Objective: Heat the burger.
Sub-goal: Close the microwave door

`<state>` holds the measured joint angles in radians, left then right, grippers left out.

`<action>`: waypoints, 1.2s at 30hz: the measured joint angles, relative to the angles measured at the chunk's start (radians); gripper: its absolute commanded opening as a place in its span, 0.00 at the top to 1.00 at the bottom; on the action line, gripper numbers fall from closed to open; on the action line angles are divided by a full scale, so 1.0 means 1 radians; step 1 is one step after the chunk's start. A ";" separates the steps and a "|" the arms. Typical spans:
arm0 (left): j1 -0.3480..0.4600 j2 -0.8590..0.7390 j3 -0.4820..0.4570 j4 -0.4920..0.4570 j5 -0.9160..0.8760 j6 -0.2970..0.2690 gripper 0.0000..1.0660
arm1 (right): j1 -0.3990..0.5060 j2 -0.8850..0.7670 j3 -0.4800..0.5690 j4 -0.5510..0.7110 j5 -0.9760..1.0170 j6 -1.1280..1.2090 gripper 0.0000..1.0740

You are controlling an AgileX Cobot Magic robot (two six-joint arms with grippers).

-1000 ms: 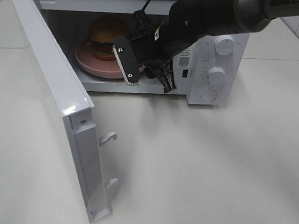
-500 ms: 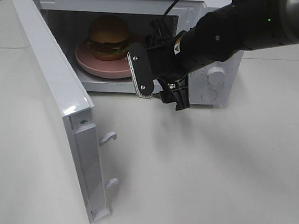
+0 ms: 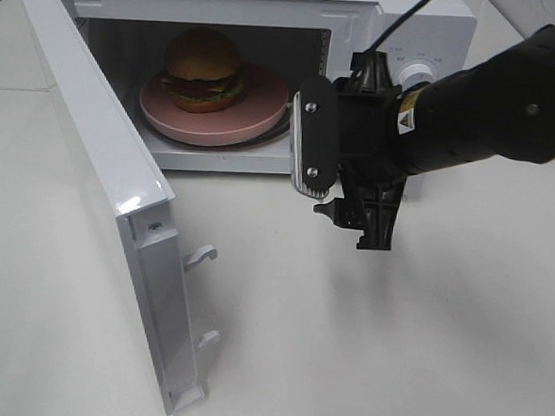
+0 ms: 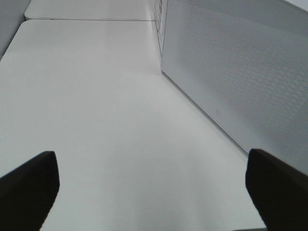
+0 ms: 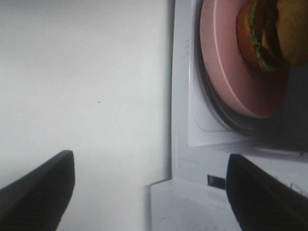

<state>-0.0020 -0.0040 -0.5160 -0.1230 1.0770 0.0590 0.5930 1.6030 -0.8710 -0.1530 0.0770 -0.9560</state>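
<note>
The burger [image 3: 203, 70], golden bun over lettuce and red filling, sits on its pink plate [image 3: 217, 124] inside the open microwave [image 3: 271, 5]. My right gripper [image 3: 343, 212] hangs in front of the oven's control panel, outside the cavity and clear of the plate. It is open with nothing between its fingers. In the right wrist view the burger [image 5: 267, 33] and plate [image 5: 226, 62] lie beyond the open right gripper [image 5: 149, 197]. My left gripper [image 4: 154, 192] is open and empty over bare table; it does not show in the exterior view.
The microwave door [image 3: 101, 160] swings out to the front left, its latch hooks [image 3: 202, 254] pointing inward. Its perforated outer face [image 4: 240, 72] stands close beside my left gripper. The knobs [image 3: 418, 73] are partly hidden behind my right arm. White table [image 3: 391, 347] lies all around.
My right gripper has drawn back from the plate's edge, out of the cavity and to the right, and its jaws have spread wider. Burger and plate stay inside.
</note>
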 measured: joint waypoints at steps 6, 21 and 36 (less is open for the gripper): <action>0.000 0.000 0.000 0.000 0.000 0.000 0.08 | 0.001 -0.142 0.082 0.009 0.071 0.373 0.27; 0.000 0.000 0.000 0.000 0.000 0.000 0.08 | 0.001 -0.416 0.096 0.043 0.605 0.759 0.27; 0.000 0.000 0.000 0.000 0.000 0.000 0.08 | 0.001 -0.751 0.118 0.068 0.965 0.867 0.29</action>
<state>-0.0020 -0.0040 -0.5160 -0.1230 1.0770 0.0590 0.5940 0.8520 -0.7530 -0.0850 1.0420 -0.0890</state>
